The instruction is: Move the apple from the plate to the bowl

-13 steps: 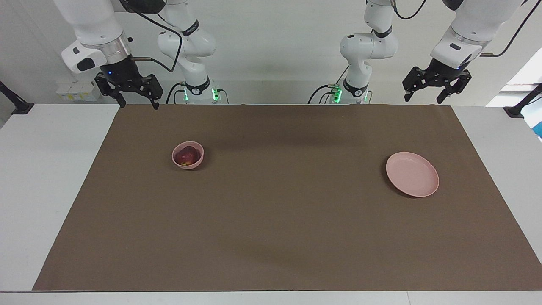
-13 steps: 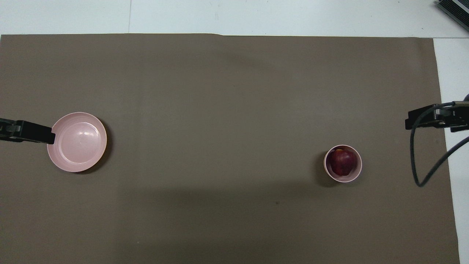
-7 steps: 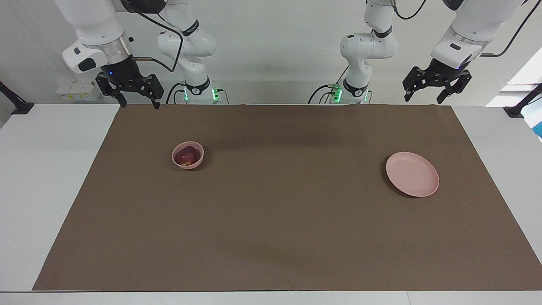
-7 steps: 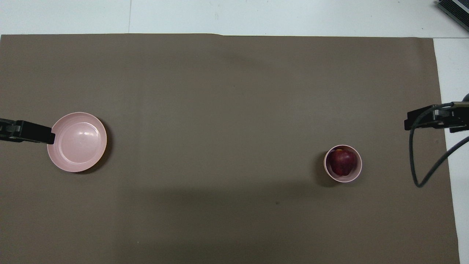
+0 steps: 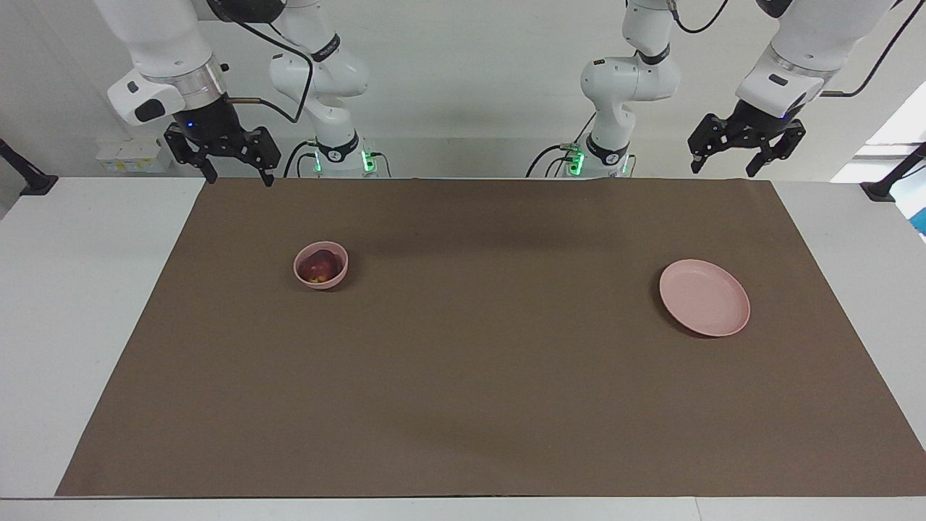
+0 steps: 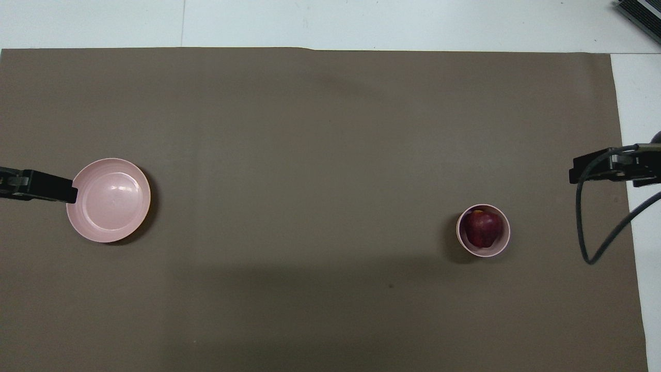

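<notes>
The dark red apple (image 5: pixel 319 267) lies in the small deep pink bowl (image 5: pixel 340 276), toward the right arm's end of the table; both also show in the overhead view, the apple (image 6: pixel 483 229) inside the bowl (image 6: pixel 502 248). The flat pink plate (image 5: pixel 704 297) is empty, toward the left arm's end; it also shows in the overhead view (image 6: pixel 111 200). My right gripper (image 5: pixel 239 176) is open and empty, raised over the right arm's end of the brown mat. My left gripper (image 5: pixel 723 168) is open and empty, raised over the left arm's end of the mat.
A brown mat (image 5: pixel 477 376) covers most of the white table (image 5: pixel 79 304). A black cable (image 6: pixel 594 227) hangs from the right arm. One left finger (image 6: pixel 51 187) overlaps the plate's rim in the overhead view.
My right gripper has not moved. The apple, bowl, plate and left gripper have not moved.
</notes>
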You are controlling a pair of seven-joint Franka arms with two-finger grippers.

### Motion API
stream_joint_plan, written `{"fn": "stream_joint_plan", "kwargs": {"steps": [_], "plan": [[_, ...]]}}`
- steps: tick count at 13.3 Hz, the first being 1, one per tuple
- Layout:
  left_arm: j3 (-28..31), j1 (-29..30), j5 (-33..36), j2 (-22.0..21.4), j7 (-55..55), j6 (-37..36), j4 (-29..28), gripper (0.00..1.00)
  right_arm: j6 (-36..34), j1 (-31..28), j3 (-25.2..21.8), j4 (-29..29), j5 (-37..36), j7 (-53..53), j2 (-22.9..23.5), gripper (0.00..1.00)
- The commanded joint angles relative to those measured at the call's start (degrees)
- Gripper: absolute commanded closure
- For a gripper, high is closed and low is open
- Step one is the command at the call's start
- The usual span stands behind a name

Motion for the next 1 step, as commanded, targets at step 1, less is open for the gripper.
{"fn": "stream_joint_plan", "kwargs": {"steps": [1], "plan": [[0.39, -0.25, 0.26, -0.54, 0.00, -0.70, -0.12, 0.00, -0.98, -0.29, 0.24, 0.02, 0.77, 0.32, -0.25, 0.00]]}}
